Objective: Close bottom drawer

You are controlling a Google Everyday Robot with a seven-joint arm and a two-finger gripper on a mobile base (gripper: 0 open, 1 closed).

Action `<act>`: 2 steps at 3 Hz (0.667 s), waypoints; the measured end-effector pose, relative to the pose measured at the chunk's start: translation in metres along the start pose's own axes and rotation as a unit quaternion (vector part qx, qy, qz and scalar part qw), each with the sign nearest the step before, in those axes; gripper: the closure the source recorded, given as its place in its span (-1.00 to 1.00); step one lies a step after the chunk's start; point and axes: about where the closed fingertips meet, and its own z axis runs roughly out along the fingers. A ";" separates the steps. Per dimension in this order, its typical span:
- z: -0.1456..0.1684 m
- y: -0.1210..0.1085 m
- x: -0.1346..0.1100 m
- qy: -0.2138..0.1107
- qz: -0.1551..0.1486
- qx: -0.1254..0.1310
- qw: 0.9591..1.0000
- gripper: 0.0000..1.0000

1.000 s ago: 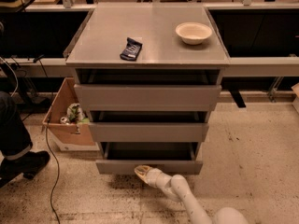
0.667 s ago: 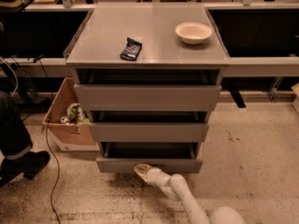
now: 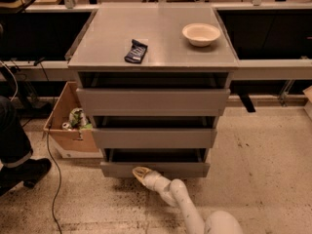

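A grey metal cabinet has three alike drawers, all pulled out a little. The bottom drawer has the shallowest plain front and stands slightly open, with a dark gap above it. My gripper is at the end of the white arm that rises from the lower edge. It sits low against the left part of the bottom drawer's front, touching or nearly touching it.
The middle drawer and the top drawer are above. A dark packet and a white bowl lie on the cabinet top. A cardboard box with rubbish stands to the left, with a cable and a person's shoe.
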 end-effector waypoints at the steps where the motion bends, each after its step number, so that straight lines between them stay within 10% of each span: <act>1: 0.033 0.004 -0.016 -0.031 0.003 0.012 0.999 1.00; 2: 0.058 0.009 -0.030 -0.057 0.010 0.020 0.998 1.00</act>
